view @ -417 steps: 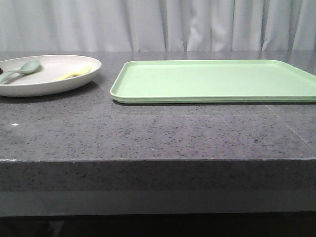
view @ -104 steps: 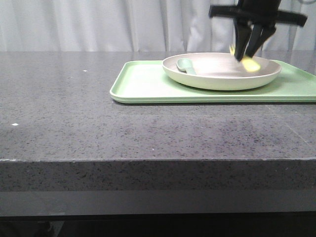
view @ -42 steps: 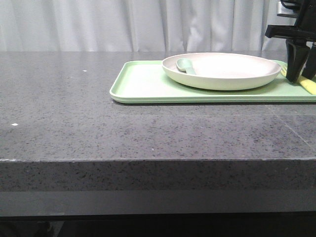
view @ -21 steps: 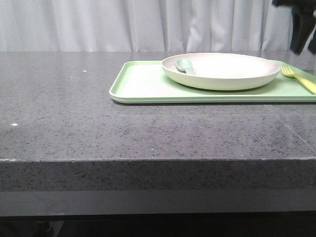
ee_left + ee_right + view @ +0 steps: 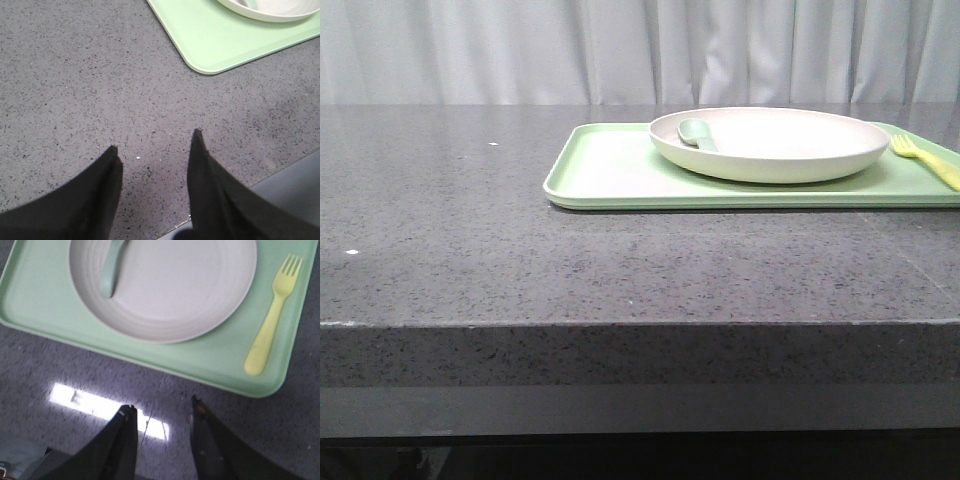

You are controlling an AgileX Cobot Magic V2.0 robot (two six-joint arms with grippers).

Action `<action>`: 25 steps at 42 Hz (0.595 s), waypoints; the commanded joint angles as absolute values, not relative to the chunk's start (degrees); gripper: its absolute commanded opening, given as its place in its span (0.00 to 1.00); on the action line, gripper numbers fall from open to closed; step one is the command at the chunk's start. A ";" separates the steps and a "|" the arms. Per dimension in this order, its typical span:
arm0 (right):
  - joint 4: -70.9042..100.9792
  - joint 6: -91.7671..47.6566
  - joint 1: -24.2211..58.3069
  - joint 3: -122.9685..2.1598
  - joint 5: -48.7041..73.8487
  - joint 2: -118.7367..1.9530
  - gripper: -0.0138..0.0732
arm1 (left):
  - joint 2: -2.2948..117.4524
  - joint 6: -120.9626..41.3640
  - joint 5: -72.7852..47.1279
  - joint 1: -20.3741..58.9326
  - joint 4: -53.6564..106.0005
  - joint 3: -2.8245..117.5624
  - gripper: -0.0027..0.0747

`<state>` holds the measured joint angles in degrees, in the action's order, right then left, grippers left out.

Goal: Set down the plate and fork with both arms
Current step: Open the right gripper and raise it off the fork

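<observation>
Light is even and soft, fairly bright, seemingly from overhead. In the right wrist view a rectangular glare patch shines on the table (image 5: 107,410) at 7 o'clock, and the plate (image 5: 165,287) looks slightly washed out. Shadows are faint, under the tray (image 5: 620,180) rim. The dark fingers (image 5: 80,200) are blurred in both wrist views.
</observation>
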<state>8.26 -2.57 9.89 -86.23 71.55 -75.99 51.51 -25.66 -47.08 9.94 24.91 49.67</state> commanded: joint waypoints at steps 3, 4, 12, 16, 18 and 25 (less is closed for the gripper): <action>7.16 -3.28 10.31 -78.38 67.15 -64.13 0.50 | 51.29 -25.75 -44.05 9.82 26.41 51.35 0.44; 6.49 -3.28 10.31 -76.90 66.13 -62.51 0.50 | 51.29 -25.75 -44.15 9.82 26.41 51.35 0.44; 4.92 -3.28 10.31 -64.38 60.75 -49.29 0.50 | 51.29 -25.75 -44.17 9.82 26.41 51.35 0.44; 4.92 -3.28 10.31 -58.62 58.10 -43.11 0.50 | 51.29 -25.75 -44.17 9.82 26.41 51.35 0.44; 4.92 -3.28 10.31 -56.44 57.15 -40.68 0.50 | 51.29 -25.75 -44.17 9.82 26.41 51.35 0.44; 4.92 -3.28 10.31 -50.03 53.48 -32.78 0.50 | 51.29 -25.75 -44.05 9.82 26.41 51.35 0.44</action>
<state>5.42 -2.69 10.45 -50.87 59.42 -35.59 51.51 -25.66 -47.08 9.94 24.87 49.67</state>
